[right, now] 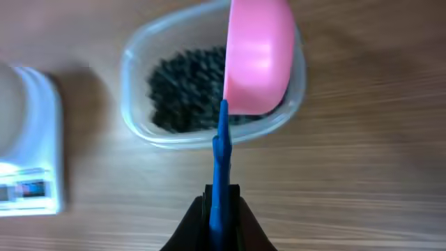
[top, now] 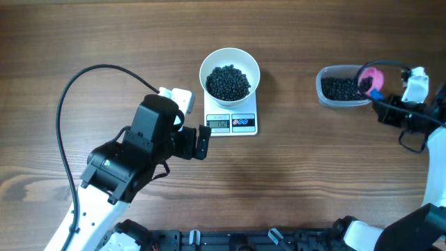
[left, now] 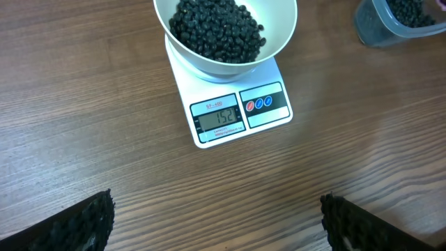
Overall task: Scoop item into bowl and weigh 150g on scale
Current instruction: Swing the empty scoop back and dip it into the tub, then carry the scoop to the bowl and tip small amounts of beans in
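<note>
The white bowl [top: 230, 75] [left: 224, 31] stands on the white scale [top: 232, 122] [left: 237, 108], filled with black beads [top: 228, 81] [left: 216, 29]. The scale's display [left: 219, 117] shows digits. More of the item [top: 339, 88] [right: 185, 90] lies in a clear plastic tub [top: 341, 87] [right: 139, 63] at the right. My right gripper [top: 382, 106] [right: 221, 202] is shut on the blue handle of a pink scoop [top: 369, 77] [right: 256, 56], whose cup hangs over the tub. My left gripper [top: 203, 139] [left: 217, 219] stands open and empty just left of the scale's front.
A black cable [top: 66, 104] loops across the table at the left, behind the left arm. A black rail [top: 230, 240] runs along the near edge. Bare wood lies between the scale and the tub.
</note>
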